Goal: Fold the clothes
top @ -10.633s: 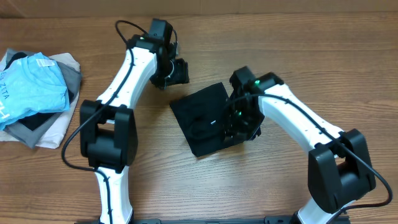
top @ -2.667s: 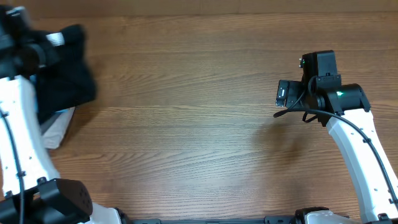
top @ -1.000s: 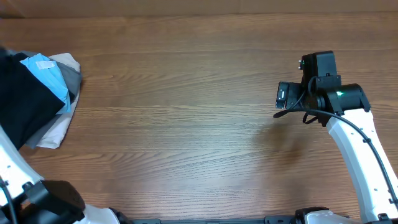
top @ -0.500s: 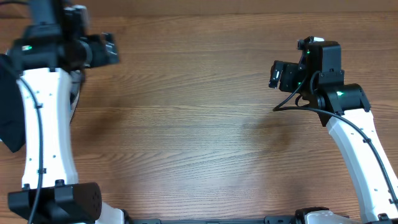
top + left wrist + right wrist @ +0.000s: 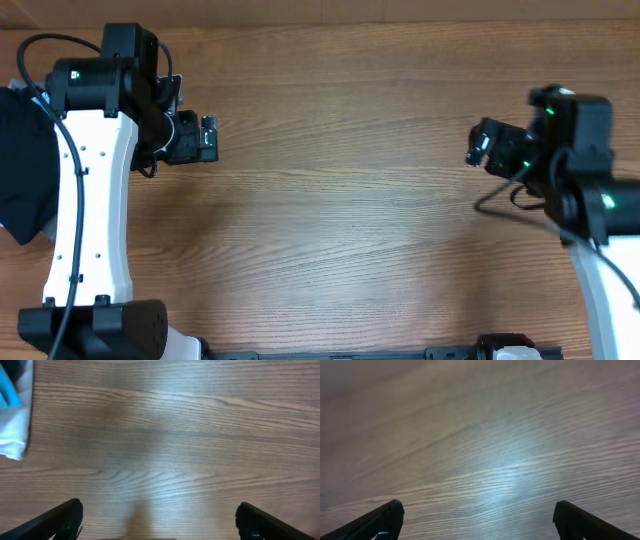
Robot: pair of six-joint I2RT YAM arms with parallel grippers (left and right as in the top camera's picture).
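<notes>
The black clothes lie in a folded heap at the far left edge of the table in the overhead view, partly behind my left arm. My left gripper hovers to their right, apart from them, jaws wide open and empty. In the left wrist view the left gripper frames bare wood between its dark fingertips. Far off on the right side, my right gripper is also open with nothing in it. The right wrist view shows the right gripper over plain tabletop.
A light blue garment and a white one show at the top left corner of the left wrist view, part of the pile at the table's left edge. Wooden tabletop spans the space between the arms.
The left arm has swung out to the left and its gripper has moved left and a little nearer. The right arm has shifted to the right and farther away. Both stay open.
</notes>
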